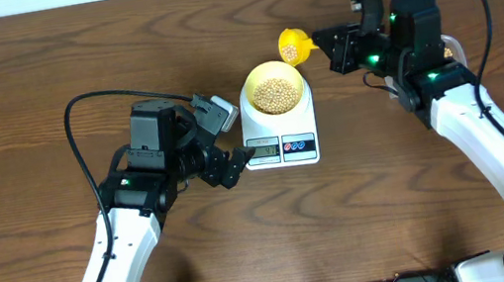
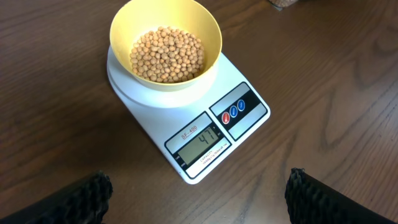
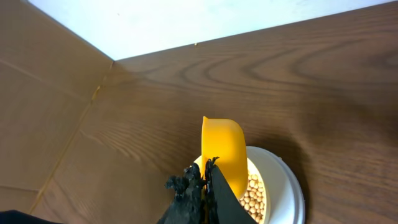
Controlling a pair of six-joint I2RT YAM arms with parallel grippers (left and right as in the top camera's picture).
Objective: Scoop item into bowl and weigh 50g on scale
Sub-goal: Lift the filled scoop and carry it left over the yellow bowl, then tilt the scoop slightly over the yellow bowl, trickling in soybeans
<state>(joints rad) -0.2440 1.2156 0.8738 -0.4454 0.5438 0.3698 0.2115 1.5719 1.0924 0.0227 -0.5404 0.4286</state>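
Beans [image 2: 166, 55] in bowl [image 2: 123, 26] on scale [image 2: 152, 115] read just short; right gripper [image 1: 330, 49] clamps loaded scoop [image 1: 293, 47], left gripper [image 1: 228, 141] gapes empty.

Bowl [image 2: 122, 30] of beans [image 2: 166, 55] sits on the scale [image 2: 155, 117] — display [image 2: 202, 144] reads 47.
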